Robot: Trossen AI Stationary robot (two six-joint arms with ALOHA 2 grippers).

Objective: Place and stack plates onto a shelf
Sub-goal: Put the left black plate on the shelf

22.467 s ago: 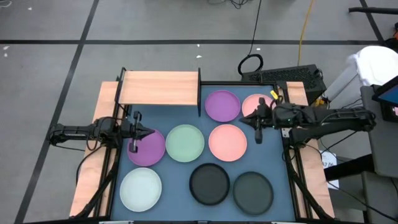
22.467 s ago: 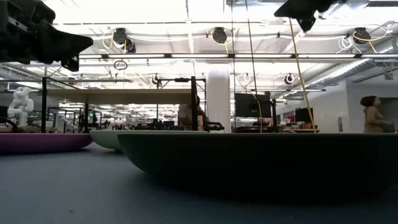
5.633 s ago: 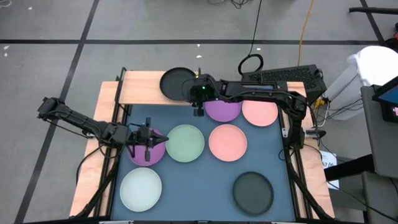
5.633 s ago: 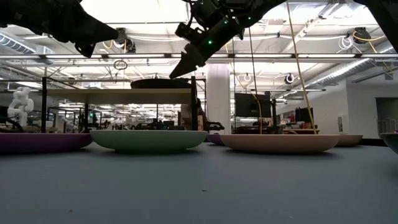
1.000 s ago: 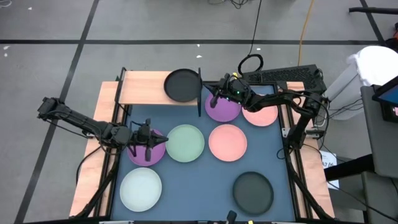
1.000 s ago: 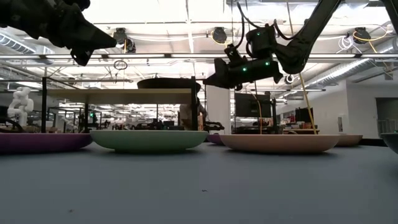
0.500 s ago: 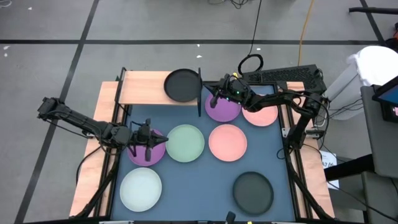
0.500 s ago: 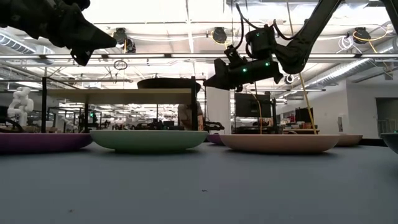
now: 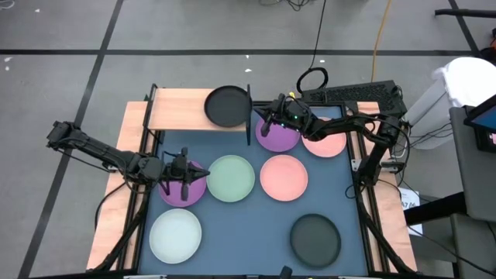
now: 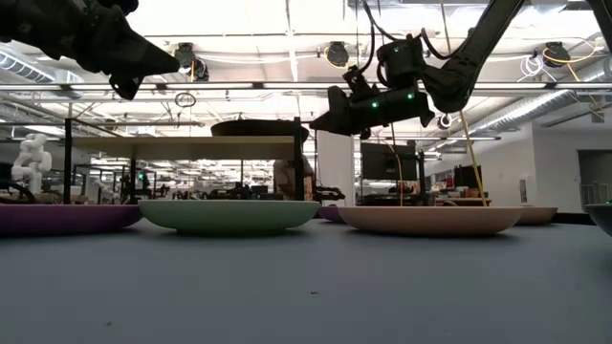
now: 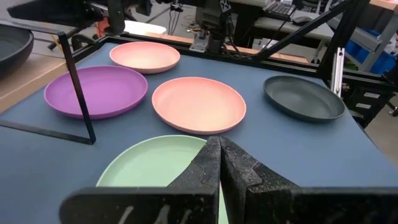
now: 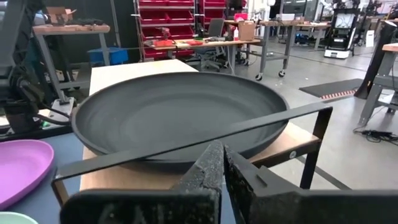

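I see one black plate (image 9: 227, 105) lying flat on the shelf (image 9: 186, 110); both pincers pressed together, empty: right pincer (image 9: 266, 124) beside the shelf, left pincer (image 9: 184, 180) over a half-hidden purple plate (image 9: 194, 187).

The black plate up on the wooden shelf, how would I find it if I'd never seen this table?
Look at the small wooden shelf at the table's far edge. The black plate sits alone on its right end, by the black frame post. The other black plate lies down on the blue tabletop, at the near right.
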